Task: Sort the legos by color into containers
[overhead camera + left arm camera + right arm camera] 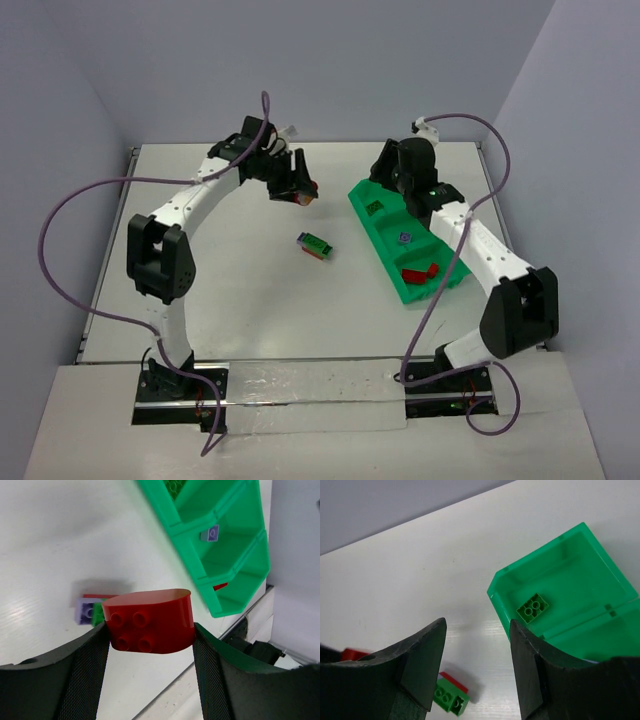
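Red brick (pixel 150 622) clamped between left jaws, above table (pixel 230 270). Brick cluster (pixel 92 612) seen below them. Right jaws spread wide, nothing gripped; tray (pixel 495 597) with green brick (pixel 533 607) located beyond them.

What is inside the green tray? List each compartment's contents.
Far compartment: a green brick. Middle: a purple brick. Near: red bricks. From above, the right arm covers part of the tray along its right side, so anything there is hidden.

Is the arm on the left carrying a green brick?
No, the left gripper is clamped on a red brick, as its own wrist view shows.
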`<action>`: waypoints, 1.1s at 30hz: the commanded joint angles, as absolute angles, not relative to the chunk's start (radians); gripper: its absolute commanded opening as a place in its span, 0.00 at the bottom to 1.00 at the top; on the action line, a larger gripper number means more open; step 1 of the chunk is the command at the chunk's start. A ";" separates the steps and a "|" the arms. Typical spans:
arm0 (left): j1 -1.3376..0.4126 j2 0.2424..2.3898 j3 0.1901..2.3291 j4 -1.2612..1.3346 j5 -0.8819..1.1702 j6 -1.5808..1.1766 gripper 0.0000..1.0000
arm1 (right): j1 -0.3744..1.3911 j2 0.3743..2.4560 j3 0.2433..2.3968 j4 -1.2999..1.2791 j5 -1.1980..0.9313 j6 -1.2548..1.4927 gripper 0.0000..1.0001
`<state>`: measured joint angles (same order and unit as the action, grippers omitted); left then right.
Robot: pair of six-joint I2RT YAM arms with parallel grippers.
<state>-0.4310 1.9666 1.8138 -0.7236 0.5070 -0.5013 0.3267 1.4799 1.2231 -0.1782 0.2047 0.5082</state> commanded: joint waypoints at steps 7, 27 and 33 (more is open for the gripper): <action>-0.684 2.133 2.027 -0.683 0.499 -0.510 0.00 | 0.318 1.179 1.079 -0.324 0.362 0.460 0.63; -1.029 2.352 2.213 -0.523 0.321 -0.649 0.00 | 0.291 0.627 0.979 -0.569 0.503 0.563 0.67; -1.066 2.392 2.235 -0.494 0.176 -0.697 0.04 | 0.291 0.525 0.966 -0.584 0.515 0.546 0.67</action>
<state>-1.0382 2.3783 2.1676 -0.5686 0.2937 -0.6440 0.2947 0.5668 0.9779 -0.5620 0.4813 0.5455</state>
